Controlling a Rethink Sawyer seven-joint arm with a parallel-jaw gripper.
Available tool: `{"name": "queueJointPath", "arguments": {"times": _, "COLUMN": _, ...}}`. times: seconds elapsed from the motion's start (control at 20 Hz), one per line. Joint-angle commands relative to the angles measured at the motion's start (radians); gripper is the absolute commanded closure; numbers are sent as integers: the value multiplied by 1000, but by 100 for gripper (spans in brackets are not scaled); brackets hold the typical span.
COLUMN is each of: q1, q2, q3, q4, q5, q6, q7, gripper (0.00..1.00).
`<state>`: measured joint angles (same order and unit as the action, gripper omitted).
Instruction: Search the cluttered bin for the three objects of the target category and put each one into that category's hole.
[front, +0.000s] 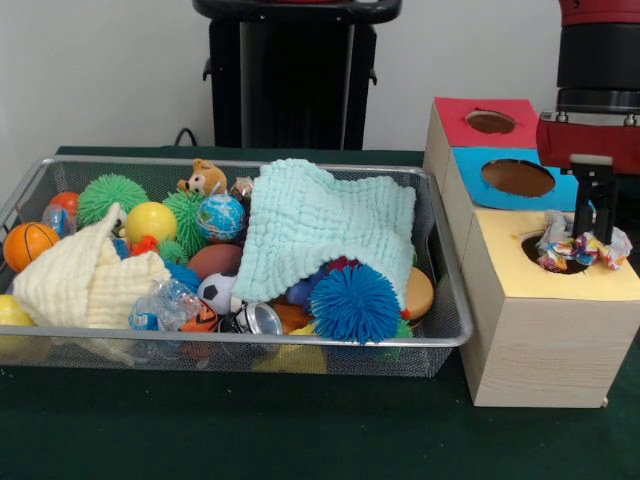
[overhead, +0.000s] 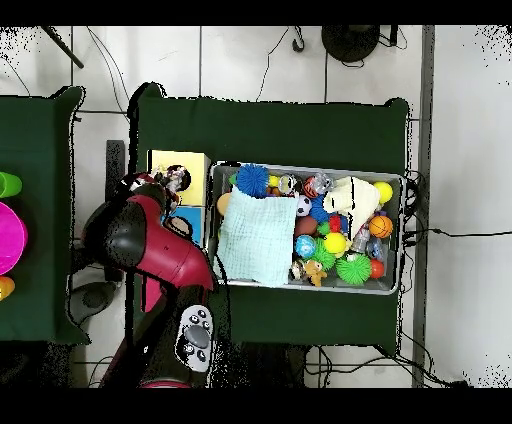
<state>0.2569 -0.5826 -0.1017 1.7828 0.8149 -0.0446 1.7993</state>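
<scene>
My gripper (front: 594, 236) hangs tilted over the yellow-surround hole (front: 560, 262) on the pale wooden box at the right. It is shut on a crumpled, see-through plastic wrapper with colourful print, which is bunched across the hole's mouth with its ends spread over the rim. In the overhead view the gripper (overhead: 163, 181) and wrapper (overhead: 177, 180) sit over the yellow square (overhead: 188, 162), left of the bin. The wire mesh bin (front: 250, 338) holds clutter.
A mint-green waffle cloth (front: 325, 225) drapes over the bin's right half, and a cream waffle cloth (front: 85, 280) lies at its left. Balls, a blue spiky ball (front: 355, 303), a can and a plush toy fill the bin. The blue-surround hole (front: 517, 177) and red-surround hole (front: 489, 121) lie behind the yellow one.
</scene>
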Motion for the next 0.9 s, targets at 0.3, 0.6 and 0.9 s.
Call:
{"name": "queueJointPath", "arguments": {"times": 0.3, "q1": -80, "q2": 12, "q3": 93, "q4": 141, "q5": -99, "q6": -10, "q7": 217, "gripper": 100}}
{"name": "queueJointPath", "arguments": {"times": 0.6, "q1": -84, "q2": 7, "q3": 57, "q4": 144, "q5": -117, "q6": -10, "q7": 211, "gripper": 100}}
{"name": "queueJointPath", "arguments": {"times": 0.9, "q1": -82, "q2": 10, "q3": 19, "q4": 135, "q5": -123, "q6": -11, "q7": 204, "gripper": 100}}
